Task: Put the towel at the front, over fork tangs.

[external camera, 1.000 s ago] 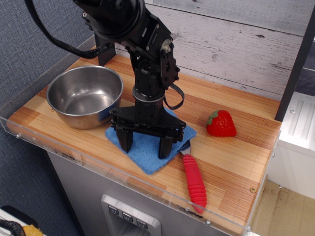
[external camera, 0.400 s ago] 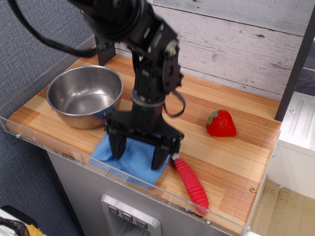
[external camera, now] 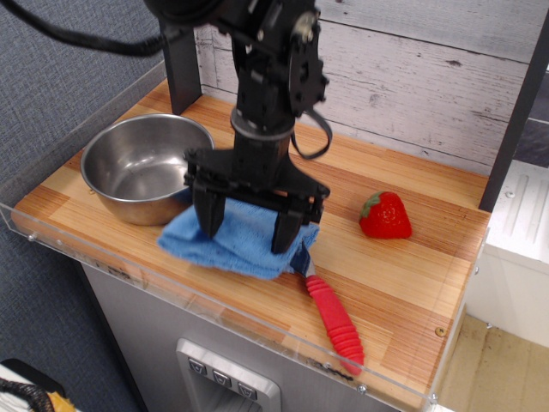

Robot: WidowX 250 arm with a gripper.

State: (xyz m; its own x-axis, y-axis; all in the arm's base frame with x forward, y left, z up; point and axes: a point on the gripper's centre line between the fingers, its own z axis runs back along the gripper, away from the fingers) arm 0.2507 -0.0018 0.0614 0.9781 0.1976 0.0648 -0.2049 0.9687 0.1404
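The blue towel point(external camera: 193, 245) clings rumpled to my open fingers, partly lifted off the table, between the steel bowl and the fork. Its right corner covers the fork tangs, which are hidden; only a bit of grey neck point(external camera: 302, 267) and the ribbed red handle point(external camera: 335, 321) show, pointing to the front right. My gripper point(external camera: 246, 238) hangs straight down over the towel, open, with one finger point(external camera: 210, 221) on the left and one point(external camera: 283, 233) on the right. The fingertips touch the cloth. Nothing is clamped between them.
A steel bowl point(external camera: 141, 167) stands at the left, touching the towel's back edge. A red toy strawberry point(external camera: 384, 216) sits at the right. A clear plastic guard point(external camera: 257, 322) runs along the front edge. A black post point(external camera: 180, 69) stands at the back left.
The towel has slid to the left and bunched up over the fork's head. The fork has turned a little. My gripper has lifted and stays open.
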